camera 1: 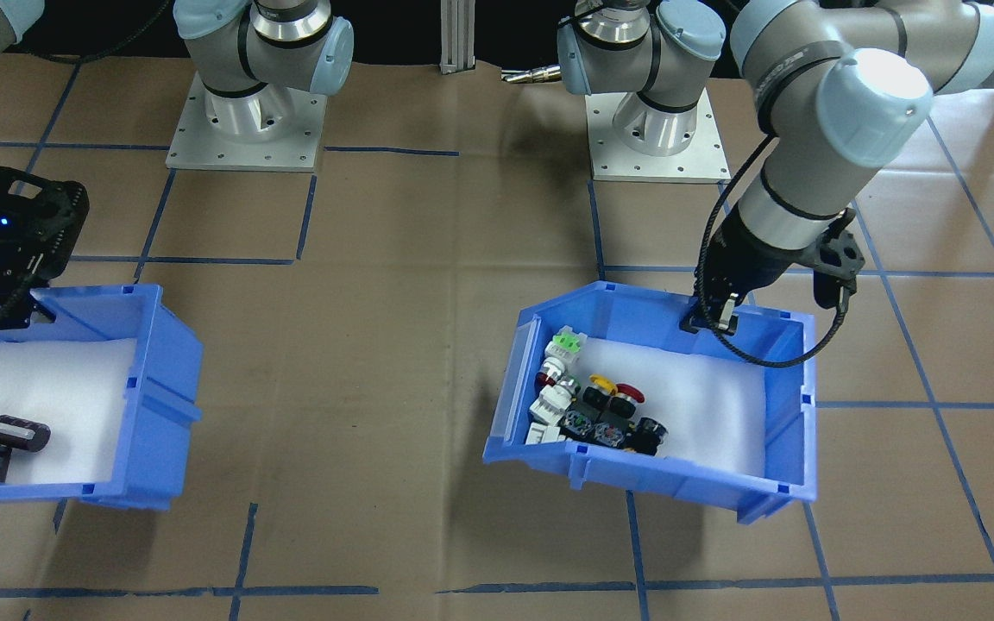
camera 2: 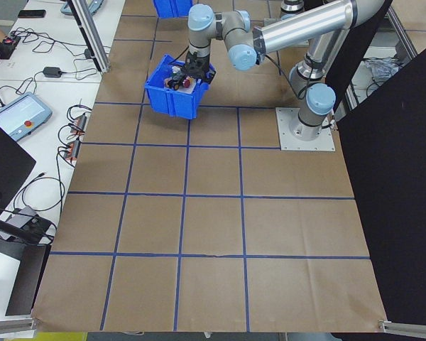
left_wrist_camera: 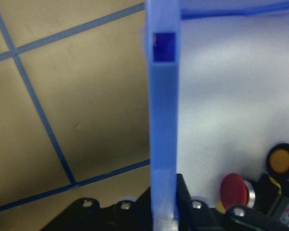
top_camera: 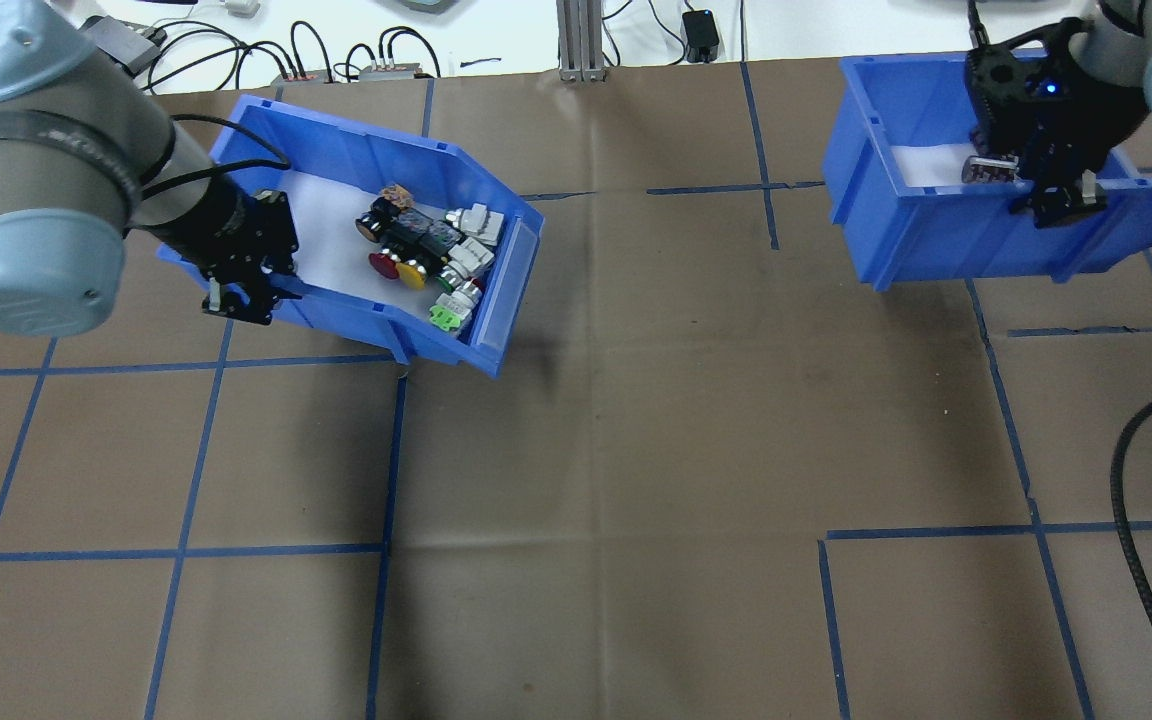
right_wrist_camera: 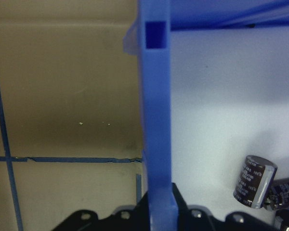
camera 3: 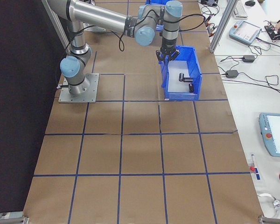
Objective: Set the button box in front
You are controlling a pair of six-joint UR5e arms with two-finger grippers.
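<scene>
The button box (top_camera: 356,150) is a blue bin with a white foam floor, at the far left in the overhead view. It hangs about level. Its red, yellow and green buttons (top_camera: 426,255) lie heaped toward one end. My left gripper (top_camera: 241,300) is shut on the box's long side wall (left_wrist_camera: 161,120), one finger inside and one outside. In the front-facing view, that gripper (camera 1: 713,323) pinches the top rim of the button box (camera 1: 661,474). My right gripper (top_camera: 1061,200) is shut on the wall of a second blue bin (top_camera: 936,240).
The second blue bin (camera 1: 160,388) holds a few dark cylindrical parts (camera 1: 18,431) on white foam. Brown table paper with blue tape lines (top_camera: 596,550) lies between and in front of the two bins. A black cable (top_camera: 1136,520) loops at the near right.
</scene>
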